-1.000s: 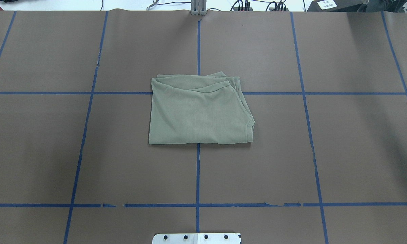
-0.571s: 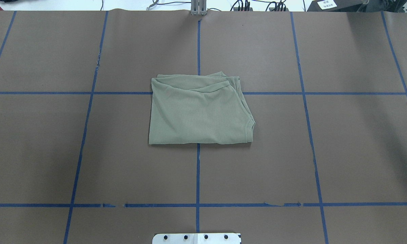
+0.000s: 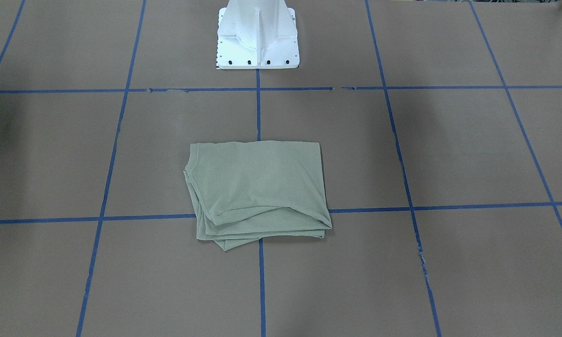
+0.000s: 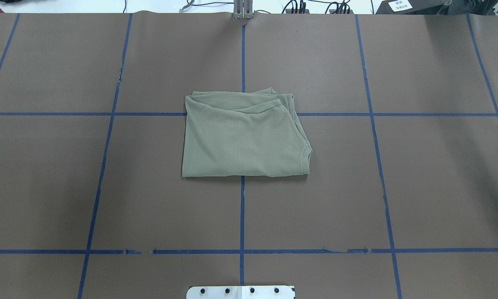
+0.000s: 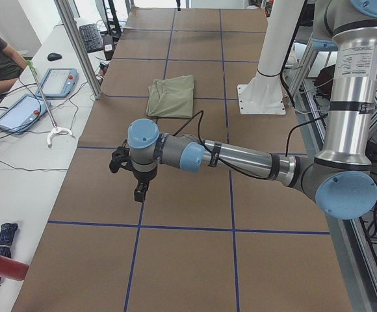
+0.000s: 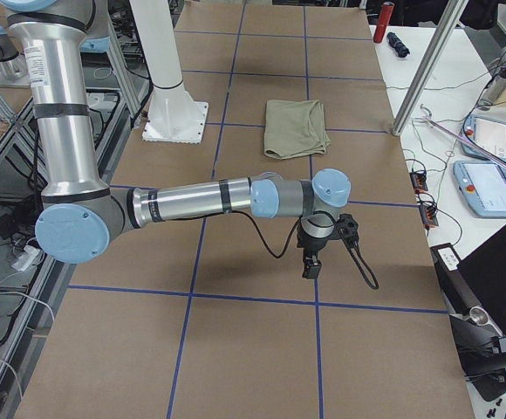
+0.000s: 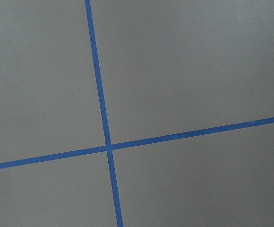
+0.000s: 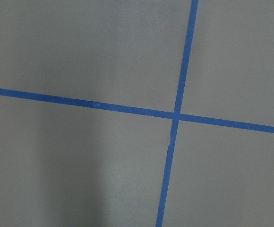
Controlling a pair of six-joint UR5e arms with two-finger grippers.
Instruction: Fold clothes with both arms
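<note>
Overhead exterior: the folded sage-green shirt (image 4: 242, 139) lies flat on the desk (image 4: 419, 166). The left claw (image 5: 138, 192) and right claw (image 6: 310, 268) hang well apart from it; whether spread or pressed together, I cannot tell.

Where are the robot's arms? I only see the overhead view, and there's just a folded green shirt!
Observer: The left arm is stretched over the table at its left end, far from the shirt.
Operator: And the other one?
Observer: The right arm reaches over the opposite end, the right gripper pointing down.
Operator: Are they holding anything?
Observer: Nothing shows in either. The left gripper hangs above blue tape. Open or shut, I cannot tell.
</note>
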